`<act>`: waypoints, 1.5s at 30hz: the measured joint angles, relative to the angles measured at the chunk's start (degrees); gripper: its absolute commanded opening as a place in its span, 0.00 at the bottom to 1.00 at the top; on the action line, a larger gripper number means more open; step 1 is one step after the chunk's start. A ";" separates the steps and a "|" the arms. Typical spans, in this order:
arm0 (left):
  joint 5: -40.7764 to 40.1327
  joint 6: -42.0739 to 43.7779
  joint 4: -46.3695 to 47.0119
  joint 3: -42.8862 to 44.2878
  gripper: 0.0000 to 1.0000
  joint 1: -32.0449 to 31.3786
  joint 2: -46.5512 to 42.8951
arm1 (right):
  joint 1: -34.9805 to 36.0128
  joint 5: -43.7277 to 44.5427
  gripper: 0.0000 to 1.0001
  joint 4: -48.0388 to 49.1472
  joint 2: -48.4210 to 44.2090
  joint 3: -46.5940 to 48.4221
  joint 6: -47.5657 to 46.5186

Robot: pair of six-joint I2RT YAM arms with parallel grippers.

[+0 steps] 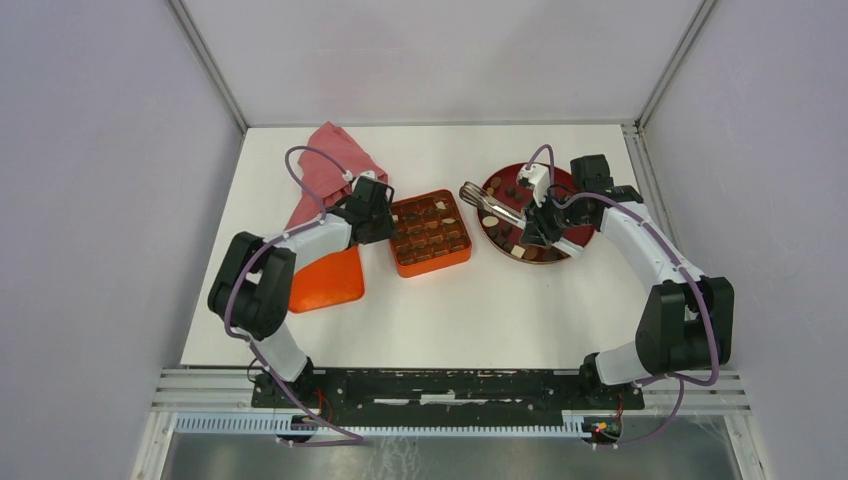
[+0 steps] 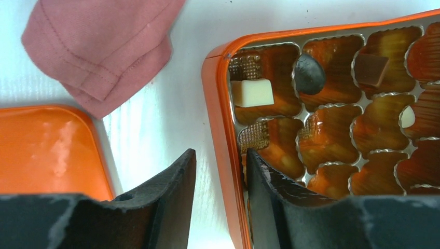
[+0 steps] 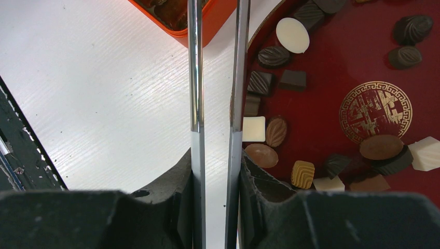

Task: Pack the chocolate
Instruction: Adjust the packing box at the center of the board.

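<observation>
While left fingers [image 2: 166, 189] straddle orange box [image 2: 218, 129] wall, unclenched, right fingers [image 3: 262, 179] clamp tongs [image 3: 195, 78]; box may skid, chocolate [image 3: 291, 34] misses.

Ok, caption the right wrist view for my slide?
Right end effector gripping metal tongs beside chocolates on red plate.

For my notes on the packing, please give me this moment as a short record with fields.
left hand: open, astride one wall of the orange box
right hand: shut on metal tongs, at the rim of the dark red plate
box: some cells hold chocolates, several empty
plate: many pieces on it
aside: orange lid, pink cloth
</observation>
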 measured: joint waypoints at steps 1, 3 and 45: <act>0.02 0.00 0.13 0.20 0.41 -0.02 0.57 | 0.00 0.00 0.00 -0.02 0.00 0.00 0.00; 0.04 0.00 0.37 0.63 0.34 -0.13 1.42 | 0.00 0.02 0.00 0.00 0.00 0.00 0.00; -18.10 0.70 -4.04 0.22 0.02 -12.17 -3.10 | 10.56 2.49 0.00 -8.22 -4.33 0.72 -13.27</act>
